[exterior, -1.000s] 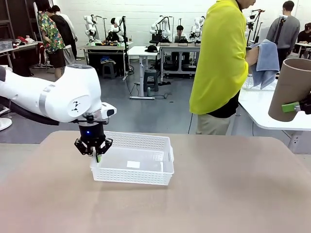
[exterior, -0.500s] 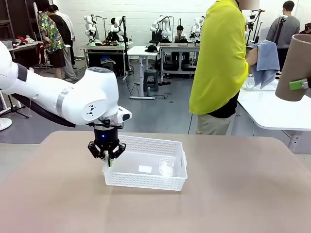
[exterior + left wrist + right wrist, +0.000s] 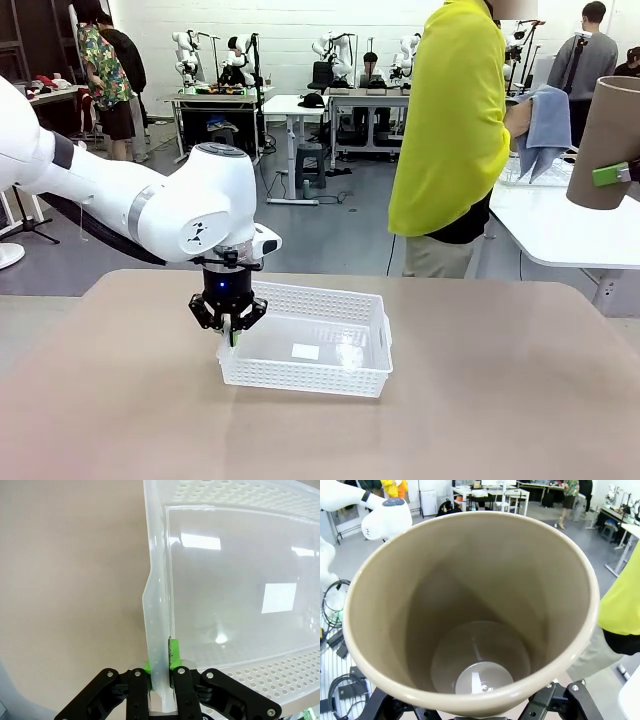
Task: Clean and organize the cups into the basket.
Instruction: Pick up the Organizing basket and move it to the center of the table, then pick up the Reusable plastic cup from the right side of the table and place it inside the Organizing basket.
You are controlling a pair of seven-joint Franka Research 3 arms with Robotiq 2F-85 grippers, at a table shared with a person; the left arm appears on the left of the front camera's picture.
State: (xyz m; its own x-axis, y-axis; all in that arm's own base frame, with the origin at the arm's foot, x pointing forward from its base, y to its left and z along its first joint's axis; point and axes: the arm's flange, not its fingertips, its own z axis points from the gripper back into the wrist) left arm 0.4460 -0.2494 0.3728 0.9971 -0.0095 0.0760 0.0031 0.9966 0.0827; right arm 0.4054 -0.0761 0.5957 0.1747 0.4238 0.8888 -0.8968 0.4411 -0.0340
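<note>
Left wrist view: the small white lattice-walled plastic basket [image 3: 240, 585] on the table [image 3: 70, 580] is pinched by its wall in the closed left end effector [image 3: 160, 661]. Well apart, a tall tan tapered cup [image 3: 608, 140] is gripped aloft by the right end effector [image 3: 616, 175].

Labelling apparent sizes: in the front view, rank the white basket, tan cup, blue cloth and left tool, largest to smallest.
1. basket
2. tan cup, cropped by the picture edge
3. blue cloth, near the cup's size and farther off, so unsure
4. left tool, clamped on the basket's wall
</note>
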